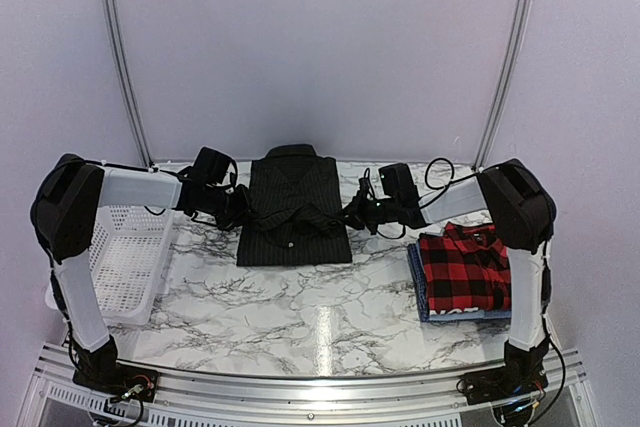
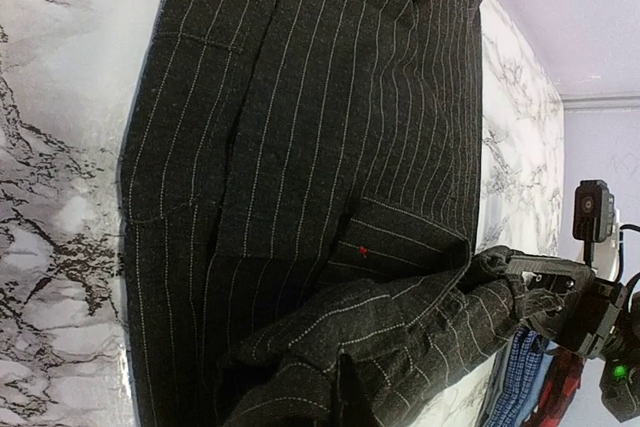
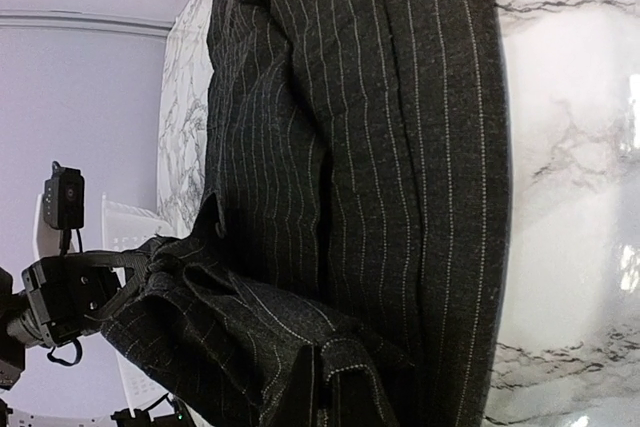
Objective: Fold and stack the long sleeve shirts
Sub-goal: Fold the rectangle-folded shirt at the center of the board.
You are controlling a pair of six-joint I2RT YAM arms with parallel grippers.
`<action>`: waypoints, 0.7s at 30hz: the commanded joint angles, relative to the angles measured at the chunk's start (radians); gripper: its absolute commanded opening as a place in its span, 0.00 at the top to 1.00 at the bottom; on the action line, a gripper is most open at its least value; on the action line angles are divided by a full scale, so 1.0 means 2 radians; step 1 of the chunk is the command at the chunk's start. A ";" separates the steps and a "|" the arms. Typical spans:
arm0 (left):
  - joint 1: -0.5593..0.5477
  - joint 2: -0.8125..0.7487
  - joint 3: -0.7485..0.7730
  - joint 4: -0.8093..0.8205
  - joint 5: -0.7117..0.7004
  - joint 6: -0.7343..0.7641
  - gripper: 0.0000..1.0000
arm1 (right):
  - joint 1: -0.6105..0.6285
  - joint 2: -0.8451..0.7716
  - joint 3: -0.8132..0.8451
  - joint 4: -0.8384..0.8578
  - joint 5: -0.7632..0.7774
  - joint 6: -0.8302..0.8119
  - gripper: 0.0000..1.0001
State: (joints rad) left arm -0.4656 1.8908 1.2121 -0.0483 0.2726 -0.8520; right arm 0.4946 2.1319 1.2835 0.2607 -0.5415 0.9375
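Marble-patterned table [image 1: 300, 322] carries the black pinstriped shirt [image 1: 293, 232] at far centre, collar rearward, cloth bunched across its middle. Left gripper [image 1: 236, 211] and right gripper [image 1: 357, 215] each clamp that bunched cloth.

The top view looks down and forward from high behind the arm bases, taking in the whole marbled surface [image 1: 300, 317]. Each wrist camera sits close above the black pinstriped shirt [image 2: 330, 147], rolled sideways and aimed across it. The left one sees the right gripper [image 2: 515, 282], the right one the left gripper [image 3: 130, 272], and all three views share that shirt
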 commanded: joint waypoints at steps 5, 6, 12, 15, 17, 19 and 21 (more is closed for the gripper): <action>0.005 0.021 0.017 -0.001 0.006 0.002 1.00 | -0.013 0.012 0.030 0.002 -0.015 -0.018 1.00; 0.005 0.022 0.017 0.000 0.004 0.001 1.00 | -0.013 0.014 0.033 -0.001 -0.019 -0.021 0.99; 0.008 0.026 0.028 0.001 -0.001 0.005 0.64 | -0.017 0.009 0.045 -0.017 -0.018 -0.040 0.68; 0.011 0.019 0.032 -0.002 -0.011 0.013 0.38 | -0.019 0.000 0.055 -0.043 -0.010 -0.061 0.55; 0.014 0.011 0.034 -0.006 -0.019 0.022 0.30 | -0.020 -0.008 0.059 -0.059 0.001 -0.078 0.50; 0.017 0.001 0.033 -0.013 -0.030 0.031 0.22 | -0.021 -0.018 0.063 -0.075 0.014 -0.093 0.46; 0.021 -0.010 0.030 -0.016 -0.035 0.040 0.13 | -0.020 -0.027 0.067 -0.090 0.030 -0.109 0.42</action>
State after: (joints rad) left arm -0.4408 1.9312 1.2575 -0.0513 0.2447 -0.8215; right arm 0.4644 2.1410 1.3697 0.1650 -0.5484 0.8101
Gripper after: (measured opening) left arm 0.805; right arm 0.546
